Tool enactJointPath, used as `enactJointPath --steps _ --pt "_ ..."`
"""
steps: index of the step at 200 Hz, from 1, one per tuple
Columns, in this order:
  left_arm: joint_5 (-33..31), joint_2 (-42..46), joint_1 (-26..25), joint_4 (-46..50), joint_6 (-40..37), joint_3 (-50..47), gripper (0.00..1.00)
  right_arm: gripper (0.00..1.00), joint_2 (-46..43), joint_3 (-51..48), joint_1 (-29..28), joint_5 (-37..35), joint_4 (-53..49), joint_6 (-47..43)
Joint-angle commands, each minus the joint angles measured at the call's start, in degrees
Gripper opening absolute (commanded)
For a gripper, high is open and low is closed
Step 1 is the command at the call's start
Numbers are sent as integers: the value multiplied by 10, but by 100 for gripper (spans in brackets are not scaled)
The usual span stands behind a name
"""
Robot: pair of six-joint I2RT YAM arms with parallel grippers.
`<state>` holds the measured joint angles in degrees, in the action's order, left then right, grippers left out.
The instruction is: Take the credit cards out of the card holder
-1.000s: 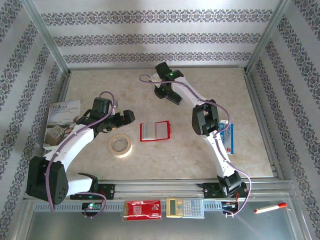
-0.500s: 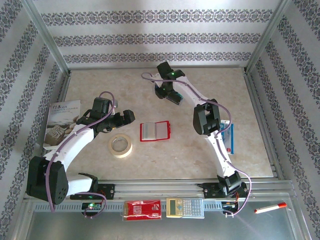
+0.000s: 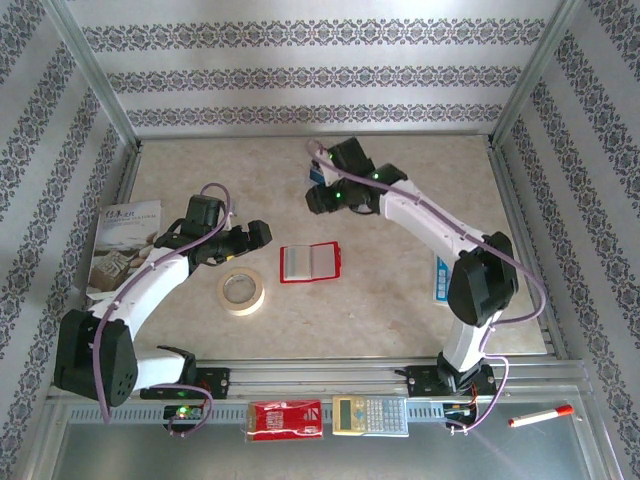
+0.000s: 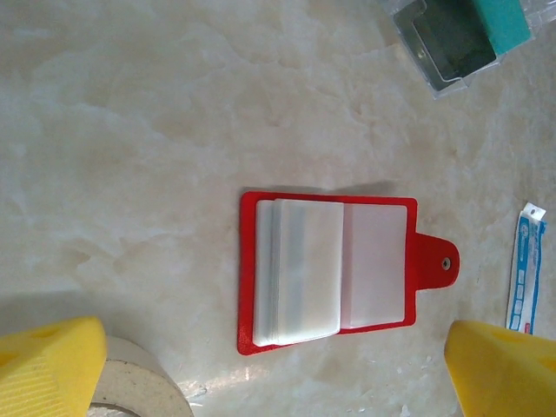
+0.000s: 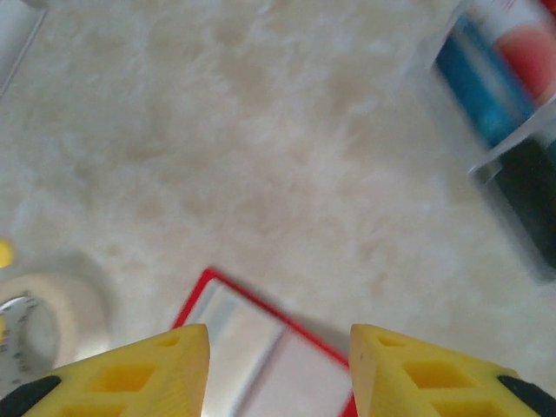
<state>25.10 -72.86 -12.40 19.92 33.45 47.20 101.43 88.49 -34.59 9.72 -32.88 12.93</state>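
The card holder [image 3: 310, 262] lay open mid-table between the left gripper [image 3: 257, 235] and right gripper [image 5: 278, 347] — both spread, empty. Step: reaching for a card — next, lowering onto a pocket edge.

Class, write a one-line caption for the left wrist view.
Red card holder lies open on the table, tape roll nearby.
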Motion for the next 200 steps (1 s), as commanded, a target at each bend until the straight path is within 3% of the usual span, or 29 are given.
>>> enactJointPath --steps 1,32,61,134,200 --pt "12 -13 -6 -35 14 -11 100 49 -28 -88 -31 -24 57 112" --pt "19 -27 -7 -66 28 -23 100 49 -42 -173 -88 -79 91 186" --pt "29 -45 -8 -80 33 -23 100 50 -18 -194 -120 -106 93 217" --pt "53 -72 -14 -87 34 -16 99 52 94 -134 -127 -114 69 224" --pt "68 -102 -34 -73 42 -7 87 48 135 -163 -116 -133 55 229"
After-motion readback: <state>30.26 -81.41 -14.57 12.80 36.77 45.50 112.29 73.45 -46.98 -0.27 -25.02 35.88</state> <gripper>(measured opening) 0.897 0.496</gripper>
